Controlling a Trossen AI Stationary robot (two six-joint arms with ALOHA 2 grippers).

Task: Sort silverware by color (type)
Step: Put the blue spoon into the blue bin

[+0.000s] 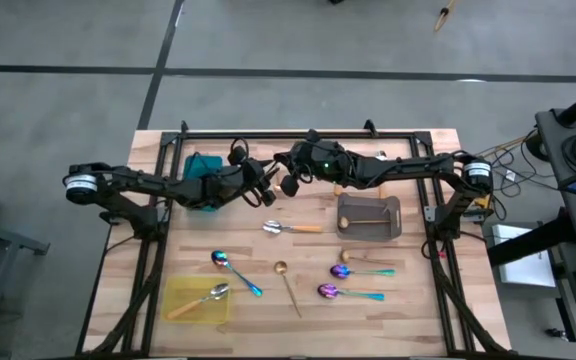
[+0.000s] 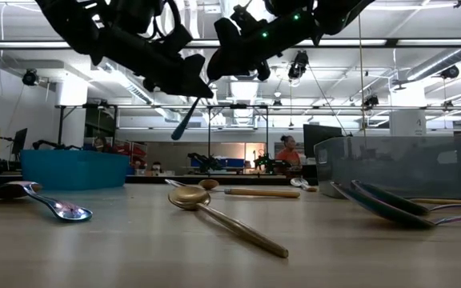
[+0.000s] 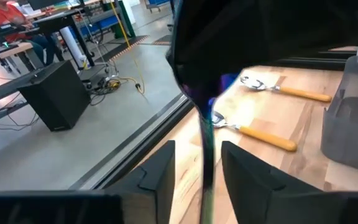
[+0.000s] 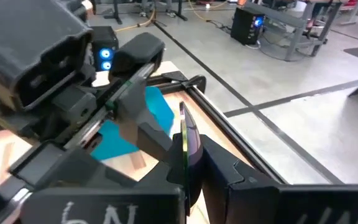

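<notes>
Iridescent spoon [image 3: 205, 134] mid-handover above desk's far edge, near teal tray [image 1: 202, 166]: pinched in right gripper [image 1: 290, 183], left gripper [image 1: 266, 192] fingers parted around handle. Could slip and drop onto desk if right pinch loosens during left's release.

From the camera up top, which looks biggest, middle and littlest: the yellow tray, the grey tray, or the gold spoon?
1. Yellow tray and grey tray: they look about alike, too close to rank.
2. Gold spoon: clearly the smallest, just a thin line on the table.
</notes>
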